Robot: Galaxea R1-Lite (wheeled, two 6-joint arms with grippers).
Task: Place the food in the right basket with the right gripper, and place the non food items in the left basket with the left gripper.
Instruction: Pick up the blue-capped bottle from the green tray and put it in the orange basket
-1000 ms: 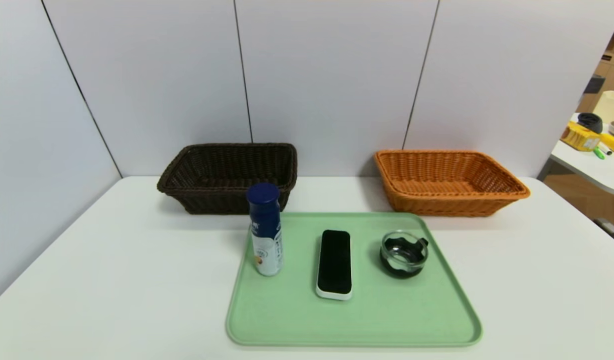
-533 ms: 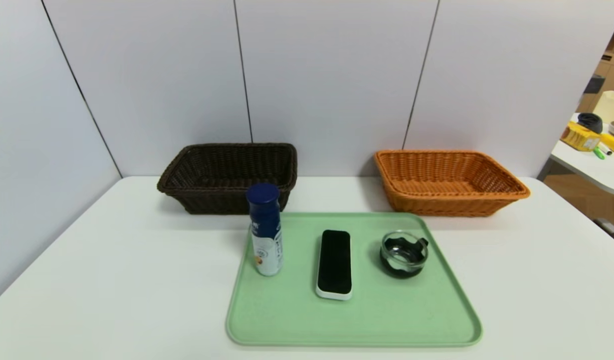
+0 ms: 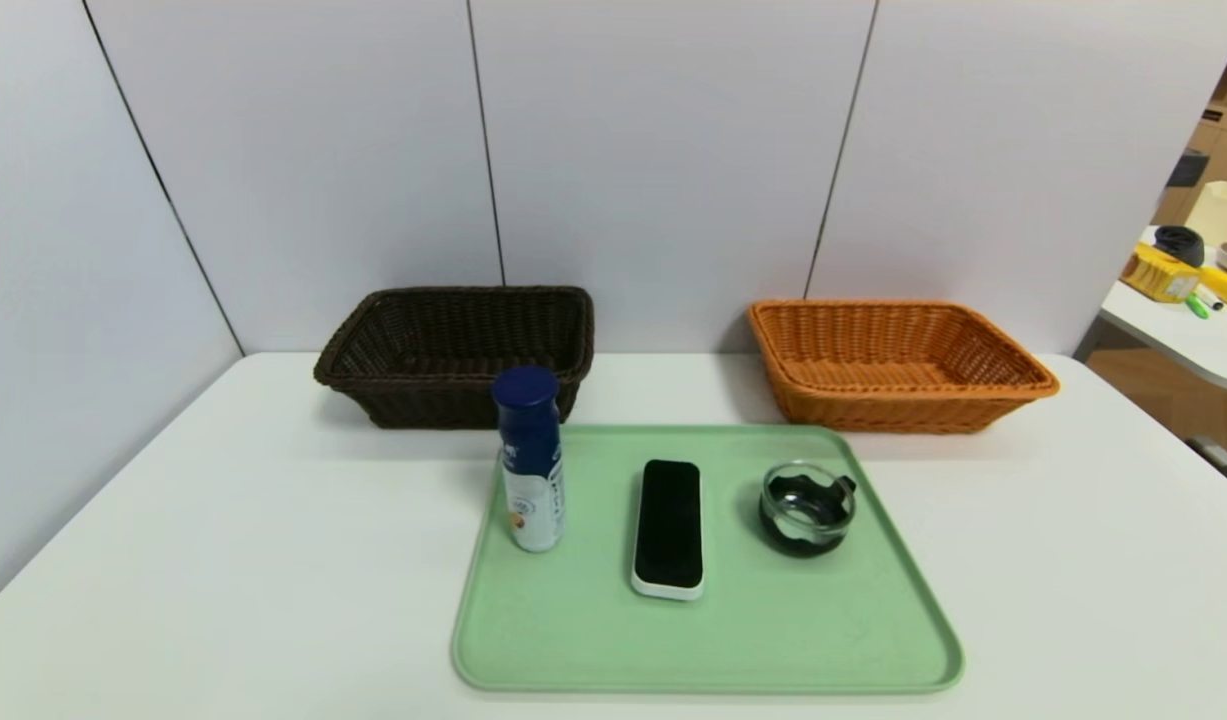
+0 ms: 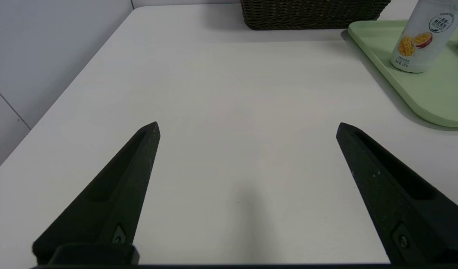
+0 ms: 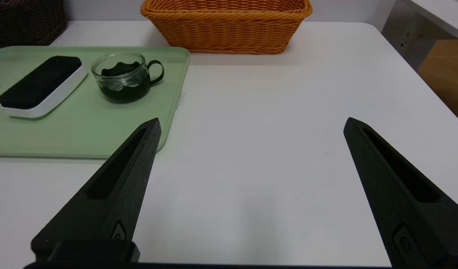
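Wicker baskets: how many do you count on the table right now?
2. The dark brown basket is at the back on the left, and the orange-tan basket is at the back on the right. Neither is hidden.

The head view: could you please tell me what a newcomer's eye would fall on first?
Probably the bright orange wicker basket, at the back right of the table. Next, the tall blue-capped bottle, upright on the green tray's left side, before the dark brown basket.
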